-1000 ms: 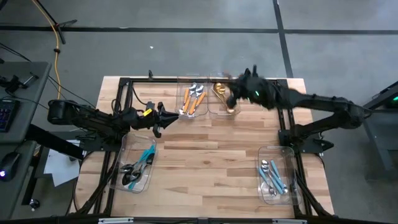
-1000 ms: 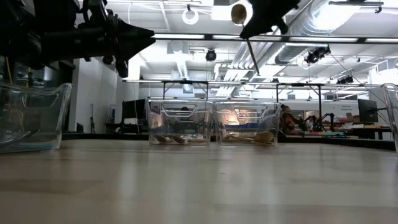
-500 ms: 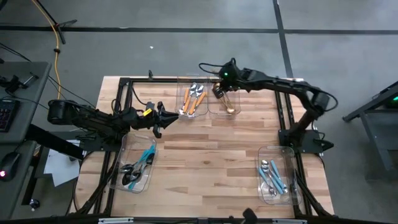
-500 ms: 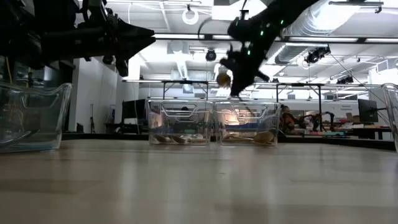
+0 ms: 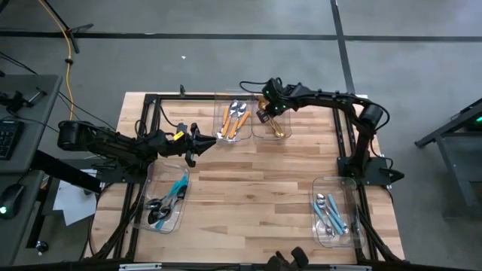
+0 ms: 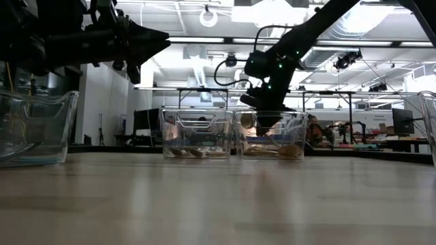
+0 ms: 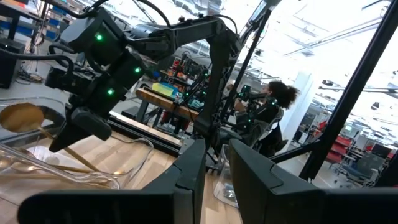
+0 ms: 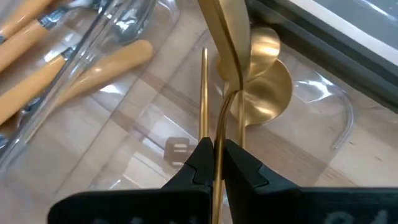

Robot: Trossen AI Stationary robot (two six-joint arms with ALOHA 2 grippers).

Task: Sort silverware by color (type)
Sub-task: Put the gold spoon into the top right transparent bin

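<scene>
One gold spoon (image 8: 225, 74) sits clamped in right gripper (image 8: 214, 163).

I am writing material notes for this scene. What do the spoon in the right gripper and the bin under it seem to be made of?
The gold spoon, held in the right gripper, looks like polished metal with a gold finish: it shines with bright highlights. A coating is possible. The clear bin beneath it seems to be transparent plastic: the wooden table shows through its glossy wall.
</scene>
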